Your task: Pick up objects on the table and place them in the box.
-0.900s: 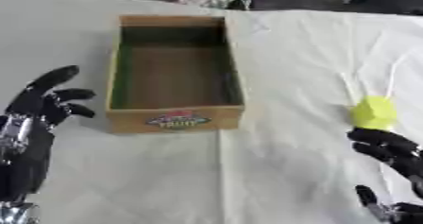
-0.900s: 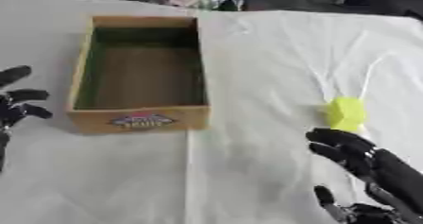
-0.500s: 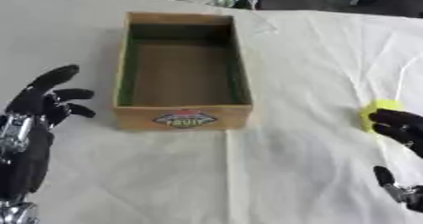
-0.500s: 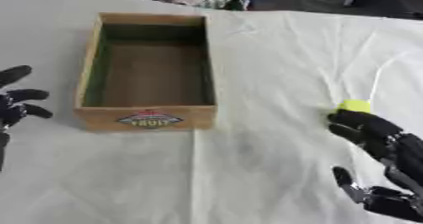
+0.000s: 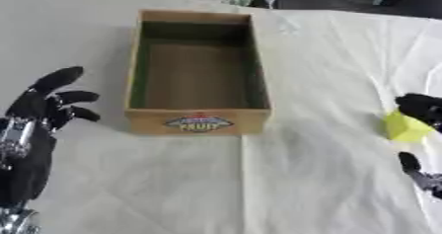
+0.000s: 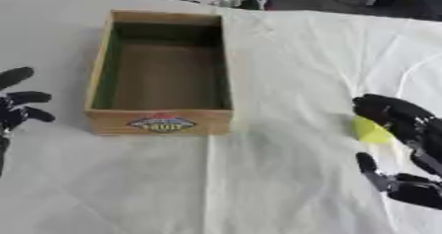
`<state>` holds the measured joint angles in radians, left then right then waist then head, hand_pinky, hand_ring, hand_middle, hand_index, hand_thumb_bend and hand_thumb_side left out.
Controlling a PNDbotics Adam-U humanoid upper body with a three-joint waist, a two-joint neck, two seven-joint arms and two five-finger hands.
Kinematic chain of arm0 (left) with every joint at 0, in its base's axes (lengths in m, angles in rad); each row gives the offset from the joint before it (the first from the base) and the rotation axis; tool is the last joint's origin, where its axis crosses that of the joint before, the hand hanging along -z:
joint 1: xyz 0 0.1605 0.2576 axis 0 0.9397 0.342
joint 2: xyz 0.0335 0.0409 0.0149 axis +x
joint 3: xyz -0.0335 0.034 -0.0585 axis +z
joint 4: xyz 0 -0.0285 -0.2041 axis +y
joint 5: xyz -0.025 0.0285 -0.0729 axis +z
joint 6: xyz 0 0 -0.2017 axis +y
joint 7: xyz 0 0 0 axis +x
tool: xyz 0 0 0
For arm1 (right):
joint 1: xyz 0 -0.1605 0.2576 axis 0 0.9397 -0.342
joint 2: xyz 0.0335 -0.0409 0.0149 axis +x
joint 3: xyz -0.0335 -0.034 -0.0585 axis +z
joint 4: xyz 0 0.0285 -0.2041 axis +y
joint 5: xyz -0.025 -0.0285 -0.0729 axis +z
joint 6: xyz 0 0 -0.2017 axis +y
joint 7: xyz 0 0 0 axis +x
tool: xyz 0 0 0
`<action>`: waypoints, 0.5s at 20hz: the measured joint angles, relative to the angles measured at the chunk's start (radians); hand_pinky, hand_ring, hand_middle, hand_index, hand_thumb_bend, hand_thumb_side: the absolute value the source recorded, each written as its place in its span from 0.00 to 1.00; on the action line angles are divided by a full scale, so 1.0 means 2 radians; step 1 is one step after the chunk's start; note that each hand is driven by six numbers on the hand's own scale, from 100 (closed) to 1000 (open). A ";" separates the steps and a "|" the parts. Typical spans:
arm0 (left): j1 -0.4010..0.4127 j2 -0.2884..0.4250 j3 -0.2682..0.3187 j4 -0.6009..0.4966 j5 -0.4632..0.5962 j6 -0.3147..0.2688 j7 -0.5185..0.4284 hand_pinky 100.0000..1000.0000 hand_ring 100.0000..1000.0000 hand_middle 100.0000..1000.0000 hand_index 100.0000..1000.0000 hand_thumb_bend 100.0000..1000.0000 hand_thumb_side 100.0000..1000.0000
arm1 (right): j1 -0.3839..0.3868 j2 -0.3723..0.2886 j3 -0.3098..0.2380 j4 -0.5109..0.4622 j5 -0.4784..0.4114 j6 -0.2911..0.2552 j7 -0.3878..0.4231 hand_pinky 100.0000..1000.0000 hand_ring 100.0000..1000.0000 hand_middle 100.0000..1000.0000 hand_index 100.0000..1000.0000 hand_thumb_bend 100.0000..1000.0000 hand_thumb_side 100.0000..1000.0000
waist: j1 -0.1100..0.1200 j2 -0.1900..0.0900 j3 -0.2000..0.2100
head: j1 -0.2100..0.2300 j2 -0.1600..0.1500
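Wooden box (image 5: 198, 75) sits open-topped on the white-clothed table (image 5: 259, 178), label on its near wall. Small yellow object (image 6: 369, 131) lies on the cloth well to the box's right. Right hand (image 6: 404, 124) arches over it, fingers curved above and thumb below, touching or just beside it, not closed round it. Left hand (image 5: 43, 114) rests at lower left, fingers spread and relaxed, holding nothing.
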<state>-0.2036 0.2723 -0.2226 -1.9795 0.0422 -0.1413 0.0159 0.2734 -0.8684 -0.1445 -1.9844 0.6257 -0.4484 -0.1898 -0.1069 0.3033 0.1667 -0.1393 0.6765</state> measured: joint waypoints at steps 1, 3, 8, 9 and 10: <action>0.000 0.000 0.000 0.000 0.000 0.000 0.000 0.53 0.68 0.81 0.82 0.00 0.94 | -0.003 -0.003 -0.002 0.000 -0.004 0.009 0.002 0.91 0.96 0.93 1.00 0.00 0.13 | 0.000 0.000 0.001 | 0.000 0.000; 0.000 0.000 0.000 0.000 0.000 0.001 -0.001 0.53 0.68 0.81 0.82 0.00 0.94 | -0.010 -0.008 -0.007 0.000 -0.013 0.025 0.007 0.90 0.96 0.92 1.00 0.00 0.13 | 0.000 0.001 0.002 | 0.000 0.000; 0.000 0.004 0.000 0.000 0.000 0.001 -0.002 0.53 0.68 0.81 0.82 0.00 0.94 | -0.025 -0.022 -0.014 0.000 -0.027 0.066 0.022 0.90 0.97 0.92 1.00 0.00 0.14 | 0.000 0.002 0.005 | -0.002 0.007; 0.000 0.004 0.000 0.000 0.000 0.002 -0.002 0.53 0.68 0.81 0.82 0.00 0.94 | -0.027 -0.023 -0.016 0.000 -0.028 0.074 0.027 0.91 0.97 0.92 1.00 0.00 0.15 | 0.000 0.003 0.006 | -0.003 0.009; -0.001 0.004 0.000 0.000 0.000 0.002 -0.002 0.53 0.68 0.81 0.82 0.00 0.94 | -0.030 -0.025 -0.017 0.000 -0.028 0.081 0.031 0.91 0.97 0.92 1.00 0.00 0.15 | 0.000 0.003 0.006 | -0.004 0.011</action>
<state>-0.2047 0.2809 -0.2234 -1.9796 0.0422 -0.1382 0.0110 0.2144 -0.9185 -0.1787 -1.9842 0.5687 -0.2866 -0.1276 -0.1066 0.3085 0.1793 -0.1468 0.6991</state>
